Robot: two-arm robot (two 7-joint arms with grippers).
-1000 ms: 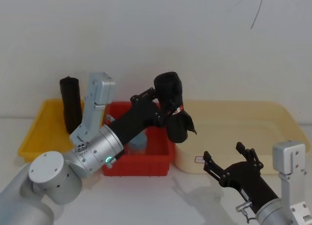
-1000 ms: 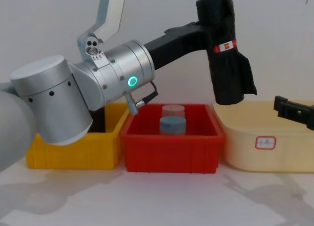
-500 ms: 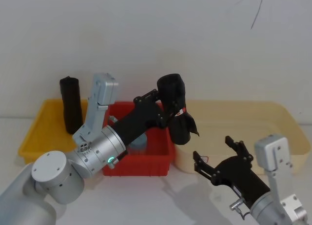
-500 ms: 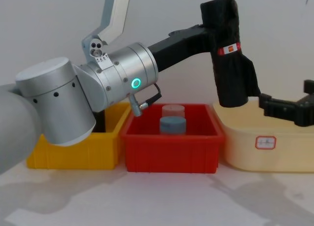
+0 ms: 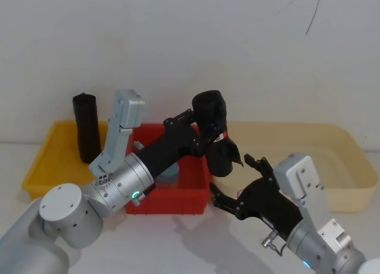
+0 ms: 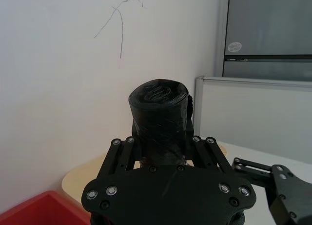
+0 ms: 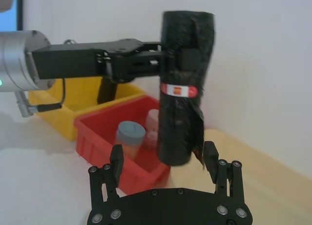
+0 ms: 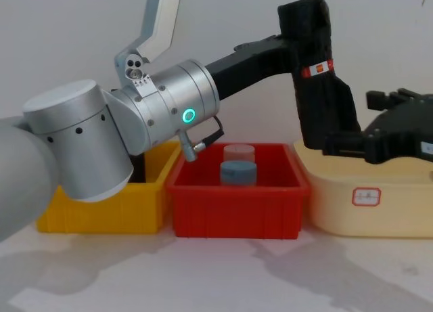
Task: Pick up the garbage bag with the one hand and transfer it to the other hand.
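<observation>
Pickup done, handover pending: the left end effector (image 5: 203, 133) clamps the garbage bag (image 5: 221, 155) upright at frame centre, the right end effector (image 5: 234, 179) wide open, empty, near its lower end.

Garbage bag (image 5: 214, 138) upright in L tool (image 5: 200, 133), R tool (image 5: 231, 180) spread
</observation>
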